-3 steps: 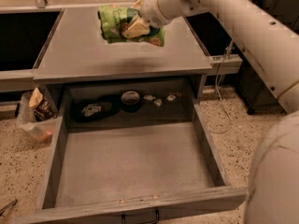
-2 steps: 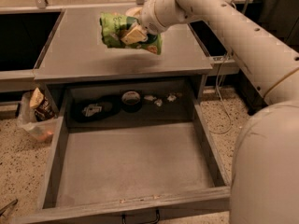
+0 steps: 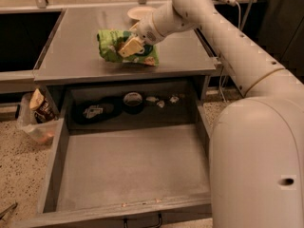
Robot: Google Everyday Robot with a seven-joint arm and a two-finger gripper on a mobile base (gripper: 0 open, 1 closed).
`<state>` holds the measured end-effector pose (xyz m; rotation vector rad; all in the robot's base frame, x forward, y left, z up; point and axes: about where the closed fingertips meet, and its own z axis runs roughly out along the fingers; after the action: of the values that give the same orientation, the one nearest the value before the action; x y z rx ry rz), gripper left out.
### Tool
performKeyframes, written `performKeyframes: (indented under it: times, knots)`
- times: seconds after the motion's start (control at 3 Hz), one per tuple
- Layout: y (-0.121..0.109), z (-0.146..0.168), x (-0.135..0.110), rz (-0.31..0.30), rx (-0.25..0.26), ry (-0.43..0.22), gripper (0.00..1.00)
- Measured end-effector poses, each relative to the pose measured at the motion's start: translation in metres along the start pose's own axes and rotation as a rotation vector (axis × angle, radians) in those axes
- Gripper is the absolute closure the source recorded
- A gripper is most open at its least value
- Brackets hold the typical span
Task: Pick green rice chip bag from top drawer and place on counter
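Observation:
The green rice chip bag [image 3: 114, 49] is light green and crinkly, and it lies on or just above the grey counter [image 3: 76, 56], near its middle. My gripper [image 3: 130, 45] reaches in from the right at the end of the white arm and is shut on the bag's right part, with a tan finger [image 3: 128, 45] across its front. The top drawer [image 3: 133, 170] is pulled fully open below the counter. Its flat grey bottom is bare at the front.
A small cream bowl [image 3: 140, 12] stands at the counter's back. A dark flat object [image 3: 95, 111], a round roll [image 3: 133, 100] and small bits [image 3: 161, 101] lie at the drawer's back. A brown-and-cream snack bag [image 3: 40, 109] sits at floor level on the left.
The gripper has come down and slightly left with the green bag, from above the counter to its surface. The drawer has not moved.

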<state>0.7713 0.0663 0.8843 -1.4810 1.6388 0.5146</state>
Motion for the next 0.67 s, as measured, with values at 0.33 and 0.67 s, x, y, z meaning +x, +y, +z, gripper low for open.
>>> performKeyframes:
  times: [0.33, 0.67]
  knots:
    - [0.0000, -0.0001, -0.0001, 0.000, 0.000, 0.000, 0.82]
    - [0.0000, -0.0001, -0.0001, 0.000, 0.000, 0.000, 0.59]
